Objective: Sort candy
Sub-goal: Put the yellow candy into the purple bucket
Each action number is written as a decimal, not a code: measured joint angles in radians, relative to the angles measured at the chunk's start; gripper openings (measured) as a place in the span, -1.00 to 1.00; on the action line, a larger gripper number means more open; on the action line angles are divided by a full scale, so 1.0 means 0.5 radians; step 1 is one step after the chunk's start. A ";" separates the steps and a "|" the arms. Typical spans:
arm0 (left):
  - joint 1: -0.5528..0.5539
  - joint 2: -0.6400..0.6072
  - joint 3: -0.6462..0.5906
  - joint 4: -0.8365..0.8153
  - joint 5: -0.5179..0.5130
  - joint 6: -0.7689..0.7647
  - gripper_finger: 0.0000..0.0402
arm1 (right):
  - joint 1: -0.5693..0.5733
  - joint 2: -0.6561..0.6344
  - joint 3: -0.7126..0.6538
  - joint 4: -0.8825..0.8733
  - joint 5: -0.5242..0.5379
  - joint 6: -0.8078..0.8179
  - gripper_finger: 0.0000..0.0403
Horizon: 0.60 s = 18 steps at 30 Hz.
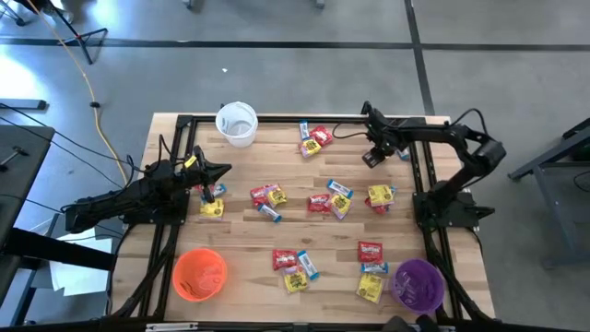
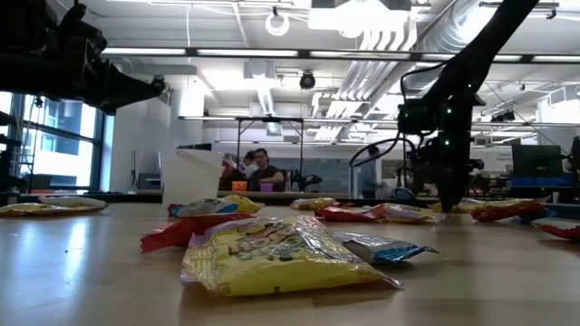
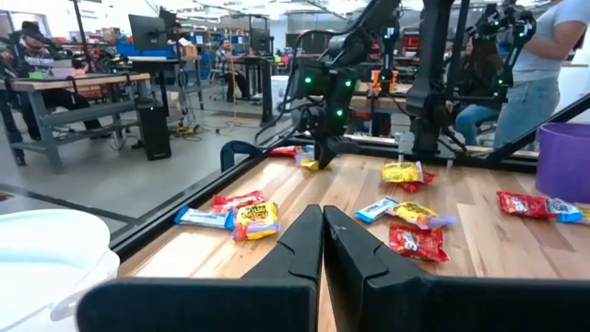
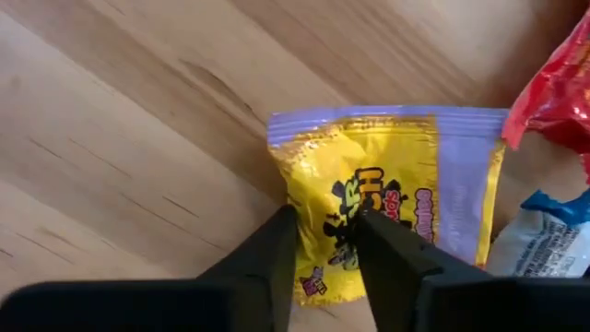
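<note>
The high view looks straight down on the whole table point(image 1: 313, 231). The low view sits at tabletop height, close behind a yellow packet point(image 2: 276, 256), facing the room. The left wrist view looks across the table toward the right arm point(image 3: 336, 83). The right wrist view peers down, very near a yellow packet point(image 4: 387, 198).

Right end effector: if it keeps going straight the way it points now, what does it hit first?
Most likely the yellow packet: the right end effector points at it, fingers slightly apart over its printed face. How much gap remains is unclear.
</note>
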<state>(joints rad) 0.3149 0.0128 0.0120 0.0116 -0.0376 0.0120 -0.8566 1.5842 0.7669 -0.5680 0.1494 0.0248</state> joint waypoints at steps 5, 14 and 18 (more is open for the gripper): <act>-0.002 0.000 0.000 -0.001 0.002 0.001 -1.00 | 0.024 -0.002 0.168 -0.302 -0.012 0.039 -0.87; -0.003 0.000 0.000 0.000 0.007 0.038 -1.00 | 0.385 -0.104 0.644 -0.995 -0.057 0.115 -0.94; -0.003 0.000 0.000 0.000 0.007 0.036 -1.00 | 0.696 -0.219 0.757 -1.221 -0.208 0.268 -0.97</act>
<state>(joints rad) 0.3134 0.0128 0.0120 0.0116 -0.0341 0.0301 -0.5087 1.4747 1.1454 -1.1787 0.0453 0.1587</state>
